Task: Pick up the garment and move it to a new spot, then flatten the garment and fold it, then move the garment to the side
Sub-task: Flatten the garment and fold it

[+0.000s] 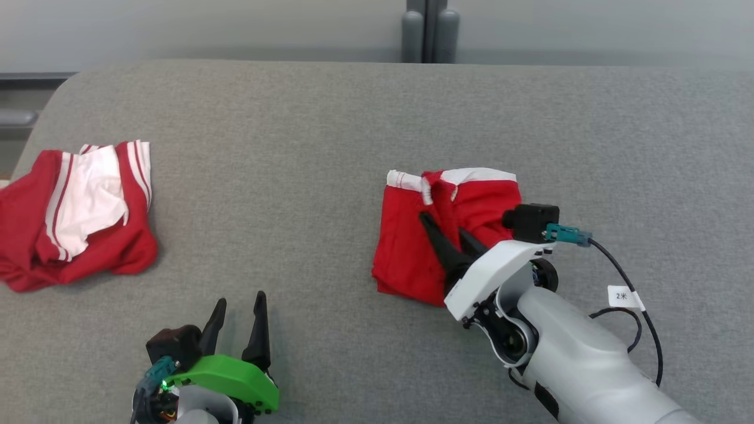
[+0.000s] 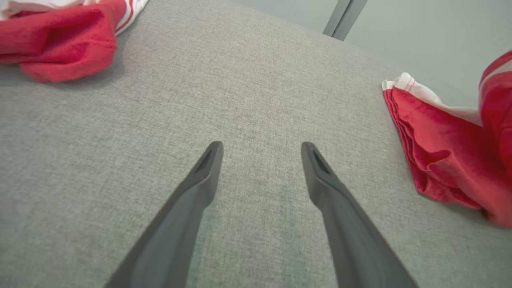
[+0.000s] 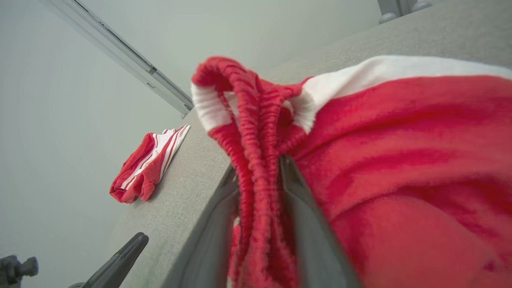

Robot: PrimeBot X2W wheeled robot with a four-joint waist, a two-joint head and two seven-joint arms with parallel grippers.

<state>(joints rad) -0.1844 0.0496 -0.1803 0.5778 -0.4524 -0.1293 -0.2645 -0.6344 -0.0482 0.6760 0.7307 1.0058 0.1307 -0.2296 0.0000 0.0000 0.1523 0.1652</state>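
Right gripper (image 3: 259,170) stands narrow, its fingers either side of the garment (image 1: 406,235) and touching its ribbed waistband, which is bunched between them. The red garment lies right of the table's (image 1: 294,147) middle. In the head view, the white wrist and its camera hide the garment's near right part. Left gripper (image 2: 262,145) is spread wide over bare grey cloth, holding nothing. A second red-and-white garment (image 1: 76,218) is crumpled at the table's left edge, partly cut off.
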